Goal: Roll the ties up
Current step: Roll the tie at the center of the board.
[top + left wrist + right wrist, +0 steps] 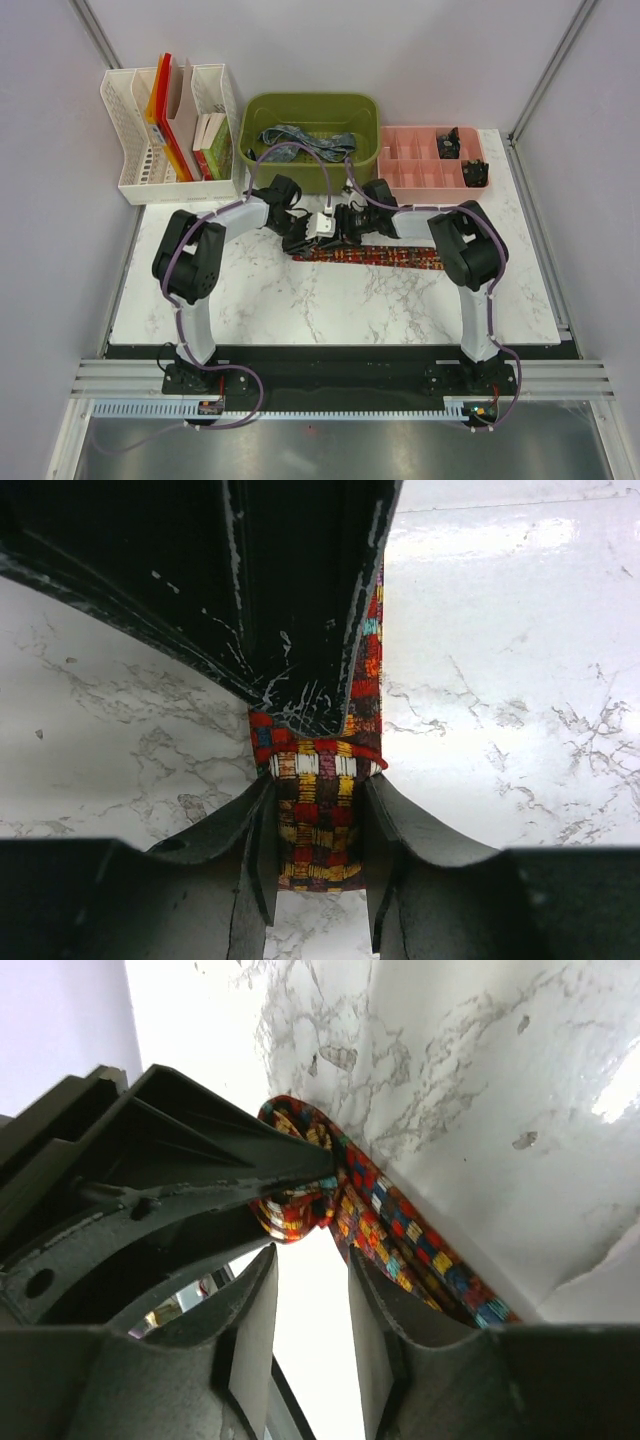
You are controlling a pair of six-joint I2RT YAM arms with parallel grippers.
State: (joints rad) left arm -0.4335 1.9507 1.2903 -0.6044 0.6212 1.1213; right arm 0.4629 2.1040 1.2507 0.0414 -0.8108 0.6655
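On the marble tabletop, the left fingers pinch the folded-over end of the red patterned tie, while the right fingers stand parted beside it, holding nothing.

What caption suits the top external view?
Left gripper and right gripper meet at one end of a red-patterned tie on the marble table; a blue-grey tie lies in the green bin.

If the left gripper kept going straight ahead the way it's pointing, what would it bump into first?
The left gripper has the red, orange and yellow woven fabric tie between its jaws. Straight on, it would probably bump a black finger of the right gripper first, though depth is unclear.
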